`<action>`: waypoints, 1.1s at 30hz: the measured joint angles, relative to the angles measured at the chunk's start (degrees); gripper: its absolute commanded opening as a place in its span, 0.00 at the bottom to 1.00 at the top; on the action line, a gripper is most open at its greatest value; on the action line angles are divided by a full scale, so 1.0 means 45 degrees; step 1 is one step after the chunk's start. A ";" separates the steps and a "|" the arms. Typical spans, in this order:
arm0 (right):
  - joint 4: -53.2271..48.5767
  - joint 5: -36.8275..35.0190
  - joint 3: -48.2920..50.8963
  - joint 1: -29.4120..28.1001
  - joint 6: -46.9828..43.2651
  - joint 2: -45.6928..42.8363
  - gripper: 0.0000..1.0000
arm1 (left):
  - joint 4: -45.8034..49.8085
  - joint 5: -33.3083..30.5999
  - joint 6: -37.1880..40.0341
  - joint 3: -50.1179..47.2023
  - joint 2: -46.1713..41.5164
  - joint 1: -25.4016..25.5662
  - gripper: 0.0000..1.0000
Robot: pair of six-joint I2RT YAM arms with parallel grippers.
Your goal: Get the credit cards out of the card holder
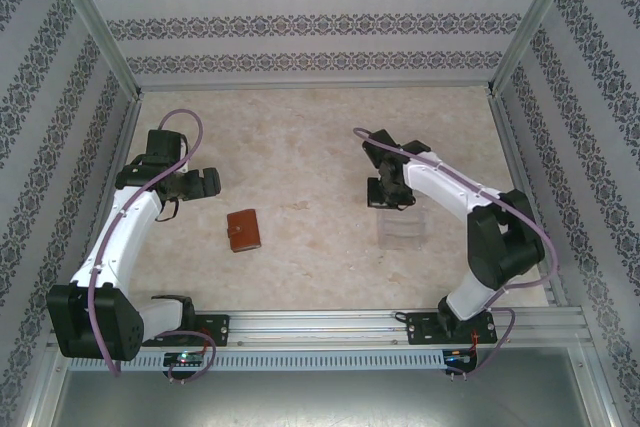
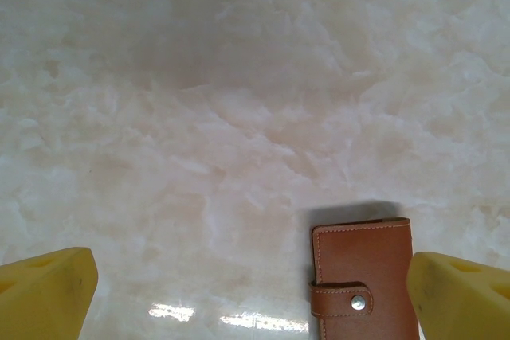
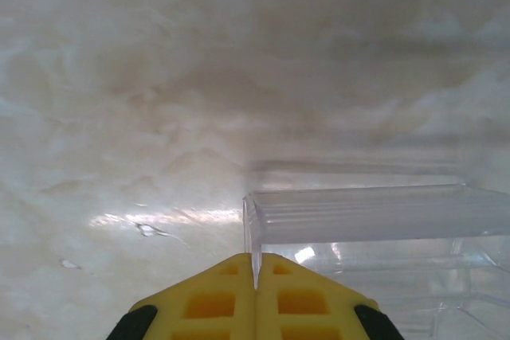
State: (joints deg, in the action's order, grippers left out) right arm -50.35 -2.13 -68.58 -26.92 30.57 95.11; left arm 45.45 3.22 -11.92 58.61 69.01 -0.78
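Nothing is out yet: the card holder [image 2: 362, 276] lies snapped shut just inside your wide-open left gripper's [image 2: 255, 286] right finger, while your right gripper [image 3: 255, 280] is clenched at the clear tray's [image 3: 358, 212] corner

The table [image 1: 300, 137] lies bare across its middle and far half, so there is a wide passage between the two arms. The card holder [image 1: 243, 231], snapped closed and lying flat, has open surface on every side. The left end effector [image 1: 205, 183], fingers spread wide, hangs near it with nothing between. On the right a clear tray [image 1: 402, 227] stands in the way, with the right end effector [image 1: 390, 194] pressed closed right at its corner. Patterned walls [image 1: 320, 22] and metal posts [image 1: 95, 22] box in three sides.
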 measured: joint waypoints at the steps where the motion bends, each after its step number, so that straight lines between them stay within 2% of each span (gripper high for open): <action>1: -0.0039 -0.0034 -0.0262 -0.0117 0.0073 0.0219 0.03 | -0.0005 0.0019 0.0000 0.0000 0.0000 -0.0019 1.00; 15: -0.0874 -0.0578 -0.6630 -0.2079 0.1394 0.4687 0.00 | -0.0005 0.0583 -0.0010 0.0000 0.0010 -0.0019 1.00; 33: -0.2249 -0.1389 -1.2332 -0.2409 0.2181 0.8777 0.00 | -0.0005 0.0631 -0.0010 0.0000 0.0189 -0.0024 1.00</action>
State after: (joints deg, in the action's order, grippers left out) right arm -60.47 -8.38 -124.07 -37.76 40.38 134.61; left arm 45.43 6.07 -11.97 58.61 69.87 -0.89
